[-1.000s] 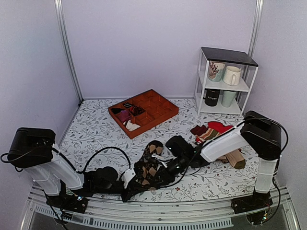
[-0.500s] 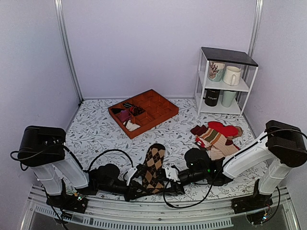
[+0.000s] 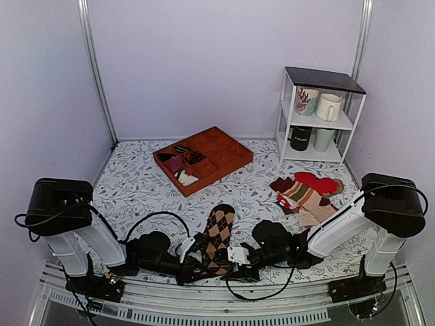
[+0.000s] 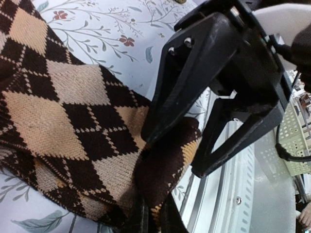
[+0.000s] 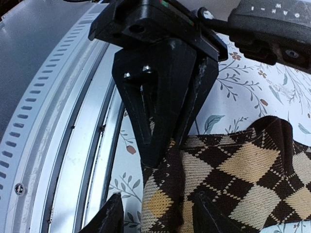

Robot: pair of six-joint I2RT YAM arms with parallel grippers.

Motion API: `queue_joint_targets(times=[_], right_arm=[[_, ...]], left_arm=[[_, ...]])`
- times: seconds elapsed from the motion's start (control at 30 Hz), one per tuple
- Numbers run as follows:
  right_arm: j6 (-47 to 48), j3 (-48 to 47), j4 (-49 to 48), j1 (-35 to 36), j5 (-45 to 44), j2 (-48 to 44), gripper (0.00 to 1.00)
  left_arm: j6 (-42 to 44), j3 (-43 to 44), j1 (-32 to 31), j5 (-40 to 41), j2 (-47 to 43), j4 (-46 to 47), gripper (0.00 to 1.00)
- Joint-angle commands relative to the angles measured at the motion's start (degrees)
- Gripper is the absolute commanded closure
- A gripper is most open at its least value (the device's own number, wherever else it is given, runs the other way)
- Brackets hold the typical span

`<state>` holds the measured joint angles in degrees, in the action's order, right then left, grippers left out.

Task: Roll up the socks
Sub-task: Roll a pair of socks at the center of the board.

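Note:
The dark brown argyle socks (image 3: 217,234) lie flat and lengthwise on the table, with the near end by the front rail. My left gripper (image 3: 198,268) is shut on the near end's edge. In the left wrist view the brown fabric (image 4: 73,111) is pinched between my fingers (image 4: 154,216). My right gripper (image 3: 236,261) is open and low at the same end. Its own view shows its fingers (image 5: 158,218) standing on either side of the sock's (image 5: 243,170) corner, just in front of the shut left gripper (image 5: 167,145).
A wooden divided tray (image 3: 234,159) with small bundles sits at the back centre. Red, striped and beige socks (image 3: 306,193) are piled at the right. A white shelf (image 3: 285,115) with mugs stands at the back right. The metal front rail (image 3: 204,314) runs just below the grippers.
The socks went from bunched up to lying flat and straight. My right arm turned and moved a little towards the near edge, staying low by the socks' near end. My left gripper kept its hold.

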<state>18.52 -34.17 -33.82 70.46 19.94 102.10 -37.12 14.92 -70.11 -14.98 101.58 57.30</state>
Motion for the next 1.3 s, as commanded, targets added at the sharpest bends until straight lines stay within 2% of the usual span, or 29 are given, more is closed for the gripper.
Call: queue_joint_targets(times=[0.0, 0.1, 0.17, 0.2, 0.33, 0.5, 0.6, 0.73, 0.83, 0.97, 1.1, 1.27], right_arm=[[-2.2, -1.0, 0.9, 0.5, -4.2, 1.6, 0.56], [-3.2, -1.9, 2.6, 0.5, -3.9, 1.8, 0.73], [-4.4, -2.9, 4.2, 0.5, -3.4, 2.4, 0.81], [-5.7, -3.0, 4.7, 0.5, -3.1, 2.6, 0.83], [-11.7, -5.1, 8.4, 0.2, -0.5, 3.1, 0.85], [-22.3, -7.5, 15.0, -2.5, 8.2, 2.8, 0.85], [-28.9, -7.3, 15.9, -4.6, 13.2, 4.1, 0.85], [-37.1, -7.8, 14.8, -7.5, 20.3, 7.9, 0.86], [-42.5, -7.1, 12.0, -7.9, 22.1, 10.2, 0.86], [-47.0, -7.5, 10.3, -8.7, 23.8, 12.9, 0.86], [-48.8, -7.6, 10.3, -9.4, 24.1, 13.4, 0.86], [-49.5, -7.3, 10.4, -10.0, 24.8, 13.1, 0.86]], left_arm=[[-0.8, -2.2, -0.3, -2.5, 3.3, -15.7, 1.00], [-0.7, -1.9, -0.2, -2.4, 3.7, -15.7, 1.00], [-0.7, -1.5, -0.2, -2.0, 3.8, -15.9, 1.00], [-0.6, -1.5, -0.3, -1.5, 3.4, -16.2, 0.94], [1.6, -1.4, -0.3, 2.9, -1.5, -18.7, 0.72], [9.5, -0.4, -1.2, 13.9, -18.0, -27.0, 0.55], [16.6, -1.5, -3.0, 19.5, -27.0, -27.1, 0.49], [26.1, -5.4, -5.7, 23.0, -33.5, -20.2, 0.49], [29.8, -6.3, -6.2, 21.2, -32.7, -17.0, 0.50], [31.1, -6.1, -6.3, 16.2, -26.1, -12.1, 0.51], [31.3, -3.8, -6.6, 15.5, -19.3, -11.6, 0.50], [32.7, -1.4, -6.8, 13.1, -15.9, -10.8, 0.51]])
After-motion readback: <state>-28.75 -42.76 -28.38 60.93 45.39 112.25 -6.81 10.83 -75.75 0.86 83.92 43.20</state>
